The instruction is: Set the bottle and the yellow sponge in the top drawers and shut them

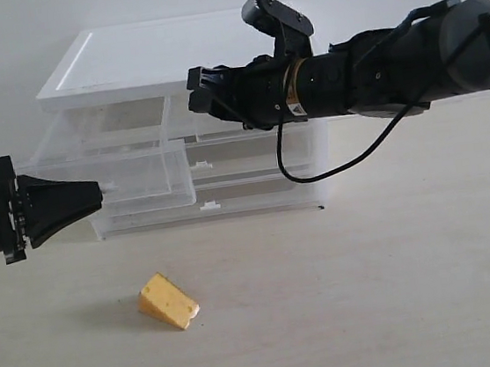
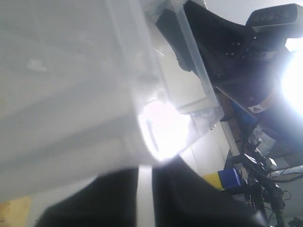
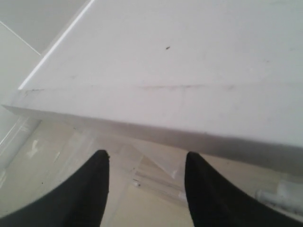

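Nearest the camera, the sponge (image 1: 168, 301) lies alone on the pale table (image 1: 373, 293), well in front of the drawers. It is an orange-yellow wedge cut like a slice of cheese, paler on the thick end that faces right.

It looks light, soft and squashy, so a gentle pinch should be enough. The likely best hold is across its two flat side faces, since the sloping faces could let it squirt out of a closing grip.

Behind it and to the left, the left end effector (image 1: 97, 192) reaches in low. Its fingers are together and clamped on the small white tab (image 1: 109, 188) of the left drawer (image 1: 137, 165). This clear half-width tray stands out from the cabinet (image 1: 151, 57), and its inside appears bare, though glare in the left wrist view leaves that unsure.

Farther back and higher, the right end effector (image 1: 202, 91) hangs at the cabinet's upper front edge. Its fingers are apart and hold nothing, and its own camera looks along the white top.

The bottle shows in none of the three views, so where it is cannot be told. Judged from this, the sponge is not yet stowed and the open drawer is the nearest place for it.
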### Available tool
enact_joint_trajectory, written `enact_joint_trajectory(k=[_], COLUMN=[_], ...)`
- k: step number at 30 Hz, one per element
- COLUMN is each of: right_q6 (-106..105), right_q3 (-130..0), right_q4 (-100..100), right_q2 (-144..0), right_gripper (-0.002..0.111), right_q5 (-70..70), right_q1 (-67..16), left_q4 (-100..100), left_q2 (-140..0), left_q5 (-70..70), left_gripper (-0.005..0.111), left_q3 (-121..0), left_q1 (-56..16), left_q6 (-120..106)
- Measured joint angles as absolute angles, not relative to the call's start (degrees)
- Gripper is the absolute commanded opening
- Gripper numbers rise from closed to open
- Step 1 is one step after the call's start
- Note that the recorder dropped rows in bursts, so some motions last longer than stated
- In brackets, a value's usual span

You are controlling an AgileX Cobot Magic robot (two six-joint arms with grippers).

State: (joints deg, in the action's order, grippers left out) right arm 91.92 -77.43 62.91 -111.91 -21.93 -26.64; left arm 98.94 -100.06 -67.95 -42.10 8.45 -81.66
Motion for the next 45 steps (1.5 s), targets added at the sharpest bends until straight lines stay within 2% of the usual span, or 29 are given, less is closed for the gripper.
enact_joint_trajectory(k=[4,8,11,15,18,23,29,37,45], right_q6=[99.56,106.22,109.34,110.23,111.15,109.12,101.41,89.37,66.69], right_q3=[-77.56,-77.75,-77.37,-74.93,-72.57,-67.25,-62.18,-59.88,-59.80], right_q4=[71.37,77.49,82.61,89.52,95.68,98.99,99.52,98.88,79.01], right_q2=[-110.65,-109.03,-108.12,-106.80,-105.72,-104.70,-104.68,-107.19,-113.61], right_gripper=[0.046,0.040,0.040,0.040,0.040,0.041,0.059,0.059,0.059], right_q5=[-21.32,-21.43,-22.39,-25.52,-28.35,-31.60,-34.33,-34.55,-31.45], right_q1=[-25.90,-25.26,-25.02,-24.80,-24.80,-24.80,-24.69,-29.18,-37.08], left_q4=[98.40,98.36,98.36,98.37,98.80,98.94,98.94,98.94,98.94], left_q2=[-100.06,-100.06,-100.06,-100.06,-100.06,-100.06,-100.06,-100.06,-100.06], left_q5=[-68.43,-68.43,-68.43,-68.76,-69.04,-69.04,-69.04,-69.04,-69.04], left_gripper=[0.004,0.005,0.018,0.042,0.050,0.051,0.051,0.051,0.051], left_q3=[-42.10,-42.10,-42.10,-42.62,-42.83,-42.83,-42.83,-42.83,-42.83], left_q1=[9.29,9.29,9.29,9.29,9.52,9.52,9.52,9.52,9.52], left_q6=[-82.43,-83.44,-83.71,-83.82,-83.82,-83.93,-84.04,-84.04,-84.04])
